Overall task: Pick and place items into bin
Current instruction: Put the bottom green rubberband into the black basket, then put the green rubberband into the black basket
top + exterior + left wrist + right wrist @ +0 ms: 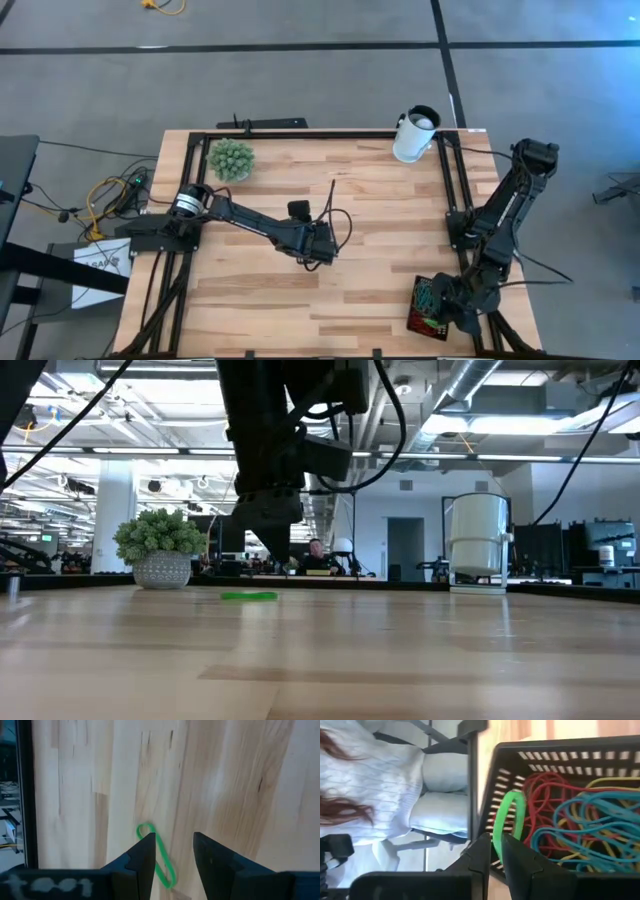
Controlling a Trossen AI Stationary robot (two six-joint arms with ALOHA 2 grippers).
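Green band [157,855] below left end effector [172,851] fingers

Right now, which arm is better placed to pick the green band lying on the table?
The left. Its end effector hangs open right over the green band. The right end effector is over the bin, shut on another green band.

Right end effector [496,851] apparently pinches a green band [509,815] over the band-filled bin [540,747]; person [385,775] beyond
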